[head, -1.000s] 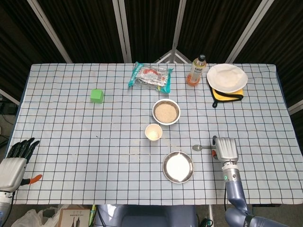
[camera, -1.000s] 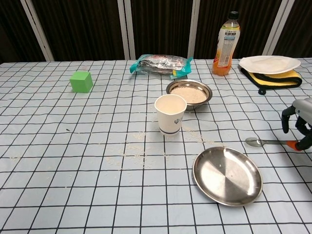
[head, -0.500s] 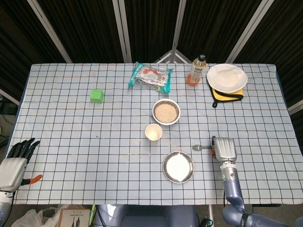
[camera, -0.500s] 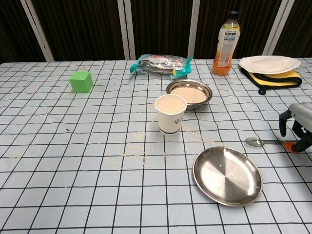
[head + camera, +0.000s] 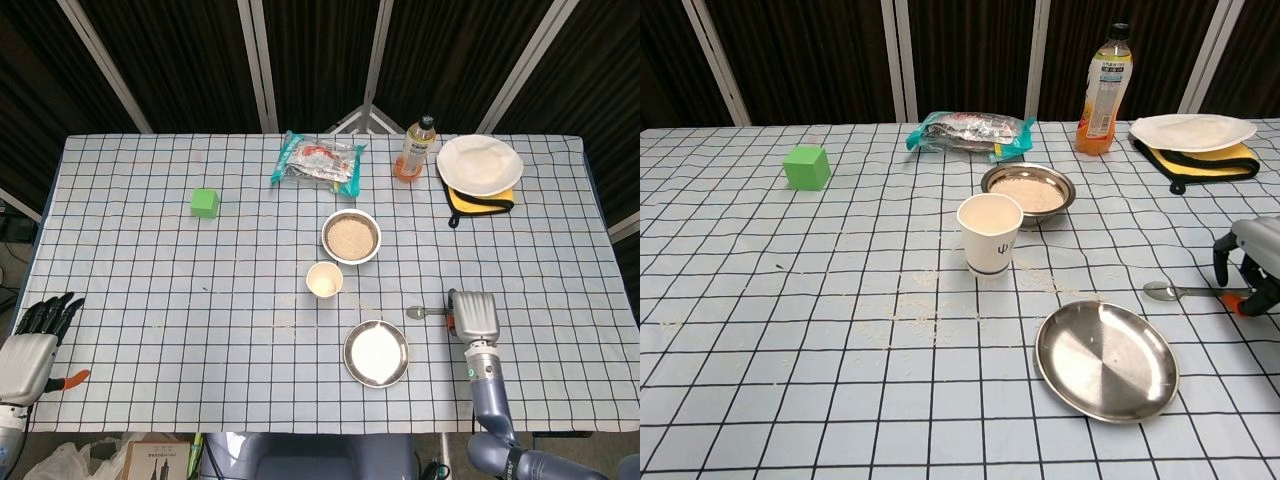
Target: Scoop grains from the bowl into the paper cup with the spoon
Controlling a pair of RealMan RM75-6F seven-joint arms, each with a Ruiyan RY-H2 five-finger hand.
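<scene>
On the bench (image 5: 150, 260), the step in hand was judged to be the pickup of the spoon; no scooping had begun. The right hand (image 5: 476, 315) stood over the spoon's handle end at the bench's right side, fingers (image 5: 1222, 262) curled downward around the handle tip; whether they were clamped on it could not be told. The left hand (image 5: 32, 345) rested off the near-left corner, fingers apart, holding nothing. The bowl (image 5: 351, 237) of grains sat mid-bench, the cup (image 5: 324, 280) just in front of it, both well apart from the spoon (image 5: 1180, 292), which lay flat with its bowl end pointing toward the steel plate (image 5: 1107, 359). The next move, as judged, called for a firm hold on the handle, then a lift. Against the earlier frames, the right hand had edged slightly nearer the handle; the spoon had not moved.
</scene>
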